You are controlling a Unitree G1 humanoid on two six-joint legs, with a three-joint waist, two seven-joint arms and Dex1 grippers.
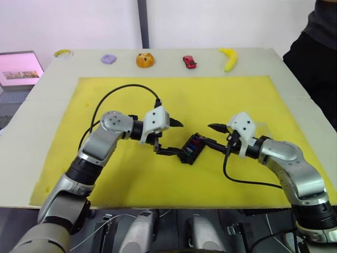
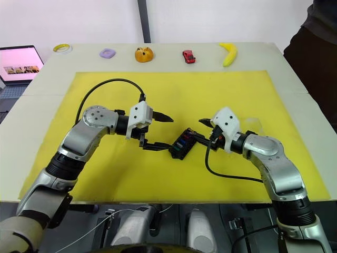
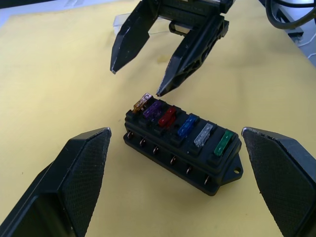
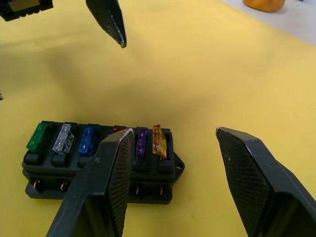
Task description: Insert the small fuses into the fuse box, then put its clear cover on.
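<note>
All 6 fuses (image 3: 178, 125) sit in the fuse box (image 3: 183, 148); both end effectors, left (image 1: 167, 138) and right (image 1: 215, 135), open and empty. The clear cover (image 3: 118, 20) must be fetched once the tilted brown fuse is pressed down.

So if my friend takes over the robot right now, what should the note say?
Left hand: open, empty, either side of the fuse box on the yellow mat.
Right hand: open, empty, at the box's other end.
Done: six fuses sit in the box. The brown fuse at the end stands tilted and high, so it probably needs pressing down.
Left: fit the clear cover, which seems to lie on the mat behind the right hand.
</note>
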